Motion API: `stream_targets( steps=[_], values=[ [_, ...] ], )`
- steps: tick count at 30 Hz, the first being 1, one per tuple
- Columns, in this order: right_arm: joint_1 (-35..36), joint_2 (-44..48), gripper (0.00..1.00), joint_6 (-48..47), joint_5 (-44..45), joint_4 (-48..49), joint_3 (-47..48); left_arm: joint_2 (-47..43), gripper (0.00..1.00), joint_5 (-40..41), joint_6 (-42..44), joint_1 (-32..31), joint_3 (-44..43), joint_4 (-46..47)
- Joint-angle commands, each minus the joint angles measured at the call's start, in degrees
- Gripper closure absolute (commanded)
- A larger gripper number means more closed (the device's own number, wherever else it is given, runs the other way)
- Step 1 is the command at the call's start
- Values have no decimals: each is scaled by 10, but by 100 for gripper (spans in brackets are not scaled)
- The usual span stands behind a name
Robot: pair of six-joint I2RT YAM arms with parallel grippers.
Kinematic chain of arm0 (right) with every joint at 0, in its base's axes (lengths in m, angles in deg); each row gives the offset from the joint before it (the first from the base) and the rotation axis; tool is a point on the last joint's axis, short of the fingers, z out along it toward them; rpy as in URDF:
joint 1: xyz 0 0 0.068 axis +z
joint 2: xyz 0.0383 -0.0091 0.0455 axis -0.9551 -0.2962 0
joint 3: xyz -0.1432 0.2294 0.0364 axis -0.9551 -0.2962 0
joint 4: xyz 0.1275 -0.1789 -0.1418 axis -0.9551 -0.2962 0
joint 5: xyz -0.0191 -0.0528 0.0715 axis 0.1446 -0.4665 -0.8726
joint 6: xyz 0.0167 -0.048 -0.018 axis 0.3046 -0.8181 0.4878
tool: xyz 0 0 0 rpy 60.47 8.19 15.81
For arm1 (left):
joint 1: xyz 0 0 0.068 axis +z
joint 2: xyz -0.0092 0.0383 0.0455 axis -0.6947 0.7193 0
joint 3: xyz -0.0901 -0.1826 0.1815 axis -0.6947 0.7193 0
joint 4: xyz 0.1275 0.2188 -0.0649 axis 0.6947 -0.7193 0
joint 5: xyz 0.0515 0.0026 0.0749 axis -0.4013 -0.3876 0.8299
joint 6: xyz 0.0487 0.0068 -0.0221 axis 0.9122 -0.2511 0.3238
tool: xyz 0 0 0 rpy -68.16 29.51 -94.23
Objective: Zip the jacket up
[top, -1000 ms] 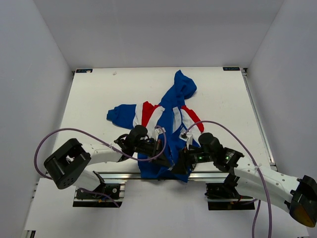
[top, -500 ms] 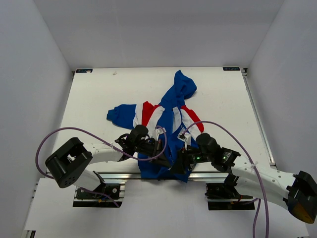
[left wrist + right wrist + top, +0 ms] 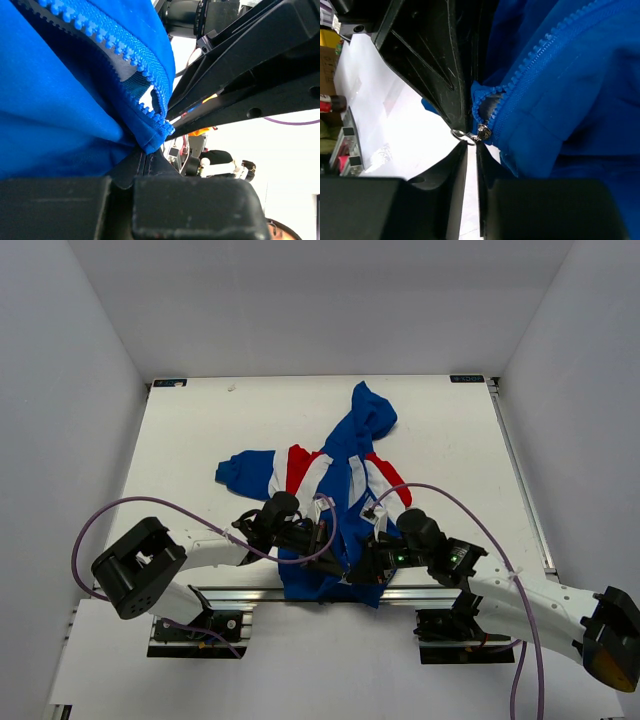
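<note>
- The jacket [image 3: 345, 470] lies on the table [image 3: 200, 420], hood toward the far edge and hem at the middle of the near edge. The front is not yet zipped.
- The left end effector [image 3: 145, 167] is clamped on the bottom corner of one front edge, just below the zipper teeth [image 3: 125, 55]. Judgement: it anchors the hem so the track stays taut.
- The right end effector [image 3: 471, 150] has its jaws almost together, with a thin slit between them. The slider [image 3: 483, 131] and its ring [image 3: 462, 134] sit at the tips. I cannot tell whether the ring is pinched.
- Judgement: both meet at the hem because the zipper must be started there.
- Against 1.0 s ago, the right arm has crept slightly left toward the hem. The left arm and jacket look unchanged.
</note>
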Motion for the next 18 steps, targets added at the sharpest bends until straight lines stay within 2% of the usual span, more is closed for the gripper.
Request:
stream_targets(
  steps=[1, 3, 7, 18],
  values=[
    [3, 8, 86, 6, 6, 14, 3, -17, 100, -7, 1, 1, -14, -1],
    [3, 12, 87, 10, 11, -4, 4, -19, 100, -6, 4, 0, -14, -5],
    [3, 16, 100, 15, 16, -13, 10, -21, 100, -1, 20, 1, -26, -30],
    [3, 17, 100, 6, -22, -5, 44, -15, 100, 4, 45, 1, -38, -70]
  ],
)
